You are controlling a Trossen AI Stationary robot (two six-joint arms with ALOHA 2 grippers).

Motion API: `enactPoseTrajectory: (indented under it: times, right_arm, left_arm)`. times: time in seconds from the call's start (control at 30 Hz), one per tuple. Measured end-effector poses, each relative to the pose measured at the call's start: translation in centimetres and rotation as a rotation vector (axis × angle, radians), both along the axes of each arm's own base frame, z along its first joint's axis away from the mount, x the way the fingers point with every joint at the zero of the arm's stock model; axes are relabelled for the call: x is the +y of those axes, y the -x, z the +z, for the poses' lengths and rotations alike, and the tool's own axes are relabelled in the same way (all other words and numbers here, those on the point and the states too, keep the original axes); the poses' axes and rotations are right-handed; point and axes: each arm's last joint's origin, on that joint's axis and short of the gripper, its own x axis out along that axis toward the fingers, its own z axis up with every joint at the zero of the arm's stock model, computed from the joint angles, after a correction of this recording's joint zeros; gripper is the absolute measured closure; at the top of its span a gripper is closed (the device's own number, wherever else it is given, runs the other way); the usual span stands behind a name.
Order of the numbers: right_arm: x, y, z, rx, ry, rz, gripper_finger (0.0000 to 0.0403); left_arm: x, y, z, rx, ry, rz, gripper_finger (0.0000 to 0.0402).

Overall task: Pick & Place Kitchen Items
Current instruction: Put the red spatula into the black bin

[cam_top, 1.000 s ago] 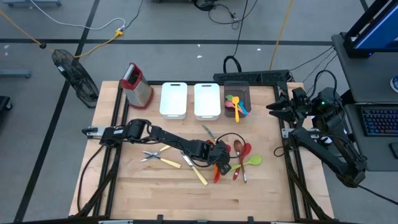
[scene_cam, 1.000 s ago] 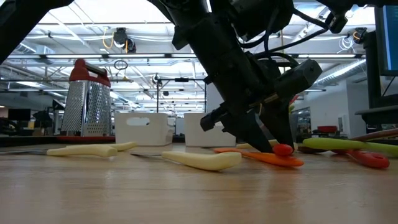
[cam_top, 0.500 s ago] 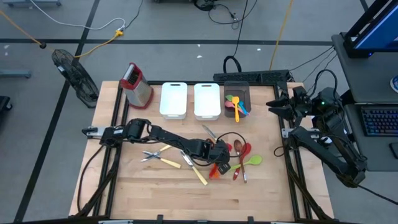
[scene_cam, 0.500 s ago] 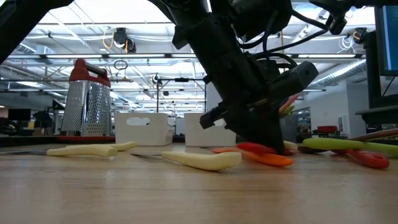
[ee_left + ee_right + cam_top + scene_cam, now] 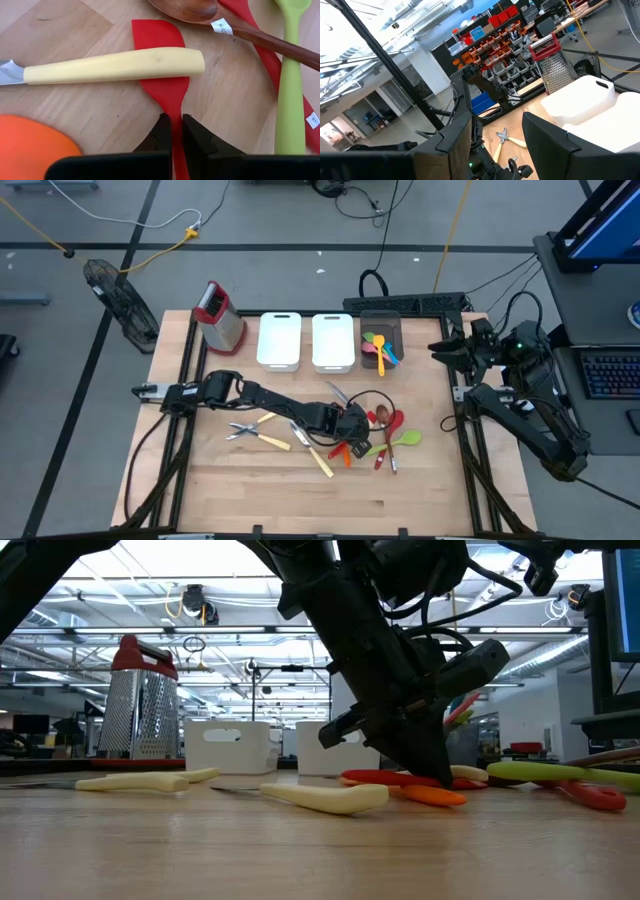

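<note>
Left hand [image 5: 176, 131] low, fingers pinched together; right hand [image 5: 496, 135] raised, fingers apart.

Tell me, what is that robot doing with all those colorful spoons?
The left gripper has shut on the handle of a red spatula lying in the pile of utensils on the wooden table. A yellow-handled utensil lies across the spatula's blade. The right gripper waits open at the table's edge. A few spoons already sit in the dark bin.

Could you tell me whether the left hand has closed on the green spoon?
No, the left hand is shut on the red spatula; the green spoon lies apart.
</note>
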Motion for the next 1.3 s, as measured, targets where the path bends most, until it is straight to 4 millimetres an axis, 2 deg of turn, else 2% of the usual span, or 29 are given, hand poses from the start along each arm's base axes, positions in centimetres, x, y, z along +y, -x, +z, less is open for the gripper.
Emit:
enactPoseTrajectory:
  times: [0.2, 0.73, 1.3]
  right_arm:
    - [0.0, 0.0, 0.0, 0.000, 0.000, 0.000, 0.0234]
    - [0.0, 0.0, 0.0, 0.000, 0.000, 0.001, 0.0234]
    - [0.0, 0.0, 0.0, 0.000, 0.000, 0.001, 0.0234]
  left_arm:
    - [0.1, 0.1, 1.1, -0.025, -0.013, 0.003, 0.0393]
    - [0.5, 0.0, 1.6, -0.031, 0.004, 0.001, 0.0394]
    - [0.5, 0.6, 3.6, -0.022, 0.034, -0.084, 0.0396]
